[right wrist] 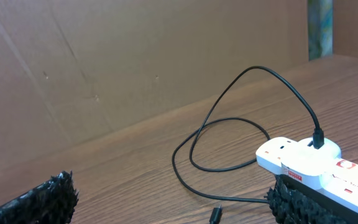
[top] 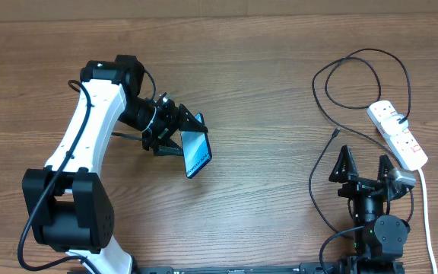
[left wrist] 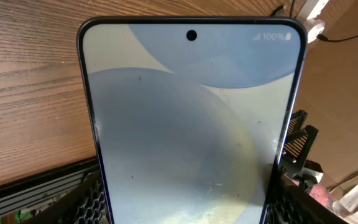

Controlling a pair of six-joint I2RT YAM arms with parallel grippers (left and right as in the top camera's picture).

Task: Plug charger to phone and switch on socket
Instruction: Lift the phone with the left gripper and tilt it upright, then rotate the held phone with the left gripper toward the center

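On woodgrain table [top: 265, 68], slim glossy phone [top: 196, 154] in left gripper [top: 183, 139], looped black charger [right wrist: 317, 138]

Overhead looks down; left wrist close on phone [left wrist: 191, 124]; right wrist low toward socket [right wrist: 328, 163].

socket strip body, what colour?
The socket is white; the right wrist view shows it best.

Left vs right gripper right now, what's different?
Left gripper holds the phone between its fingers; right gripper stands wide open, empty. Left gripper is far from the socket; right gripper is beside it. Both are black, two-fingered.
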